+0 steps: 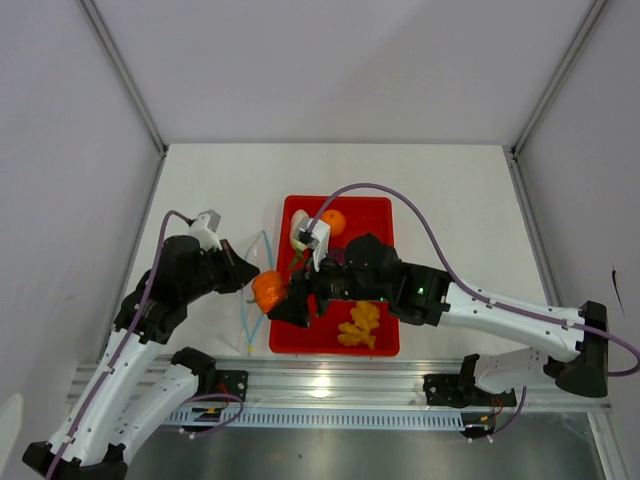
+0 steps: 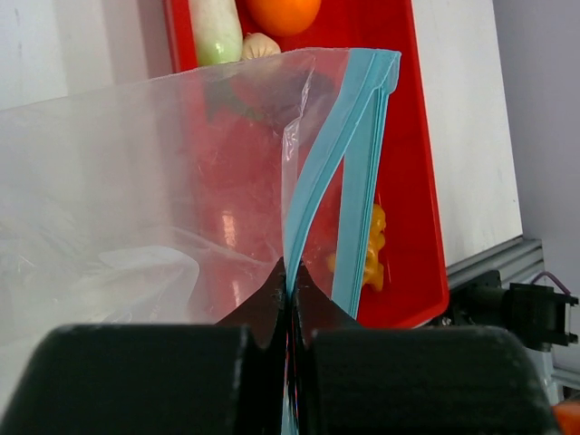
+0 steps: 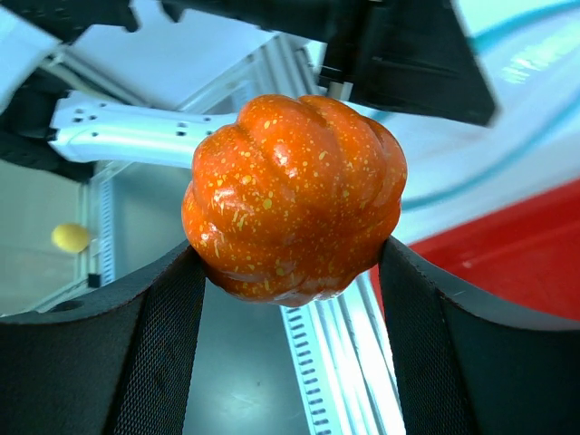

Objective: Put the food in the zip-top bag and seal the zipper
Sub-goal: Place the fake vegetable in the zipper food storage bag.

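My right gripper (image 1: pixel 272 296) is shut on the orange pumpkin (image 1: pixel 268 290), held just left of the red tray (image 1: pixel 385 340), next to the bag mouth; the pumpkin fills the right wrist view (image 3: pixel 294 195). My left gripper (image 1: pixel 248 278) is shut on the blue zipper strip (image 2: pixel 313 195) of the clear zip-top bag (image 2: pixel 136 208), holding its mouth up. In the tray lie the white radish (image 1: pixel 300 232), the orange (image 1: pixel 333 221) and the yellow ginger (image 1: pixel 360 324). A pale garlic (image 2: pixel 260 45) shows in the left wrist view. The purple onion is partly hidden by the right arm.
The right arm lies across the middle of the tray. The bag (image 1: pixel 255 300) sits between the left gripper and the tray's left wall. An aluminium rail (image 1: pixel 330 385) runs along the near table edge. Walls close in the sides and back.
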{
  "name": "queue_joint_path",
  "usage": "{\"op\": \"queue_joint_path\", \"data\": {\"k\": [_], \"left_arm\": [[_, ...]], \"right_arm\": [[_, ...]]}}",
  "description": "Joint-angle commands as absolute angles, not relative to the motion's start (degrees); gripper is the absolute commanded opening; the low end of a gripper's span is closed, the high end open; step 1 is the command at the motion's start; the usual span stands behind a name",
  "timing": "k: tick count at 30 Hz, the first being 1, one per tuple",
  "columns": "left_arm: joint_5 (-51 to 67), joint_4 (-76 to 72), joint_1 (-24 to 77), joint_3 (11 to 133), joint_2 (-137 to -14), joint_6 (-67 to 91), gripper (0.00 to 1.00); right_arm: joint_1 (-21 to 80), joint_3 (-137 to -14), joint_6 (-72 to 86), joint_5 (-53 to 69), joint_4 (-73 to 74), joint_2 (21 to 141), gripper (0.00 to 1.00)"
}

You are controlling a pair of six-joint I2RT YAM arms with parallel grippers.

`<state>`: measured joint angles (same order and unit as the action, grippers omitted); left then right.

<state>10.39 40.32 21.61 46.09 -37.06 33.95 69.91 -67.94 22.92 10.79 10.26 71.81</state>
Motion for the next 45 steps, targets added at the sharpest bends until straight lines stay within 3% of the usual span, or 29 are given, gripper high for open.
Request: {"op": "queue_joint_path", "data": {"k": [1,7,12,18,26,33,35,36,37,40,45], "left_arm": [[15.28,38.15,20.39,48.87,-37.79,34.19,0.01],[19.33,37.97,18.29,48.96,-37.79,36.38,0.01],[22.32,36.48,16.96,47.73,-35.60,40.25,0.01],[27.67,33.32,16.17,45.70,-35.07,43.94,0.01],[25.23,35.06,16.00,45.26,-33.40,42.72,0.01],[21.45,36.56,16.00,45.96,-30.76,42.01,0.01],[21.27,37.52,16.00,46.58,-30.85,41.92,0.01],[21.27,37.70,16.00,46.84,-30.85,41.75,0.00],[21.18,37.79,16.00,47.02,-30.85,41.66,0.01],[21.00,38.06,16.00,47.02,-30.67,41.66,0.01],[21.36,38.06,16.00,47.11,-31.02,42.19,0.00]], "right_arm": [[69.87,-67.68,24.17,18.10,1.95,73.82,0.40],[70.05,-64.08,25.22,17.32,-5.70,75.94,0.38],[70.05,-59.95,29.61,9.33,-12.29,75.85,0.35],[70.05,-59.23,34.09,6.51,-17.75,78.75,0.37],[70.84,-66.70,37.26,-6.56,-2.48,83.76,0.37],[71.19,-70.66,36.48,-10.19,7.20,86.83,0.38],[71.45,-71.71,35.25,-10.37,8.08,87.71,0.45],[71.63,-72.94,34.81,-10.55,9.30,88.58,0.54],[71.89,-73.65,34.28,-10.72,10.01,89.03,0.69],[71.98,-75.41,32.44,-10.11,11.16,89.74,0.85],[72.16,-76.29,30.07,-10.63,11.51,88.51,0.92]]}}
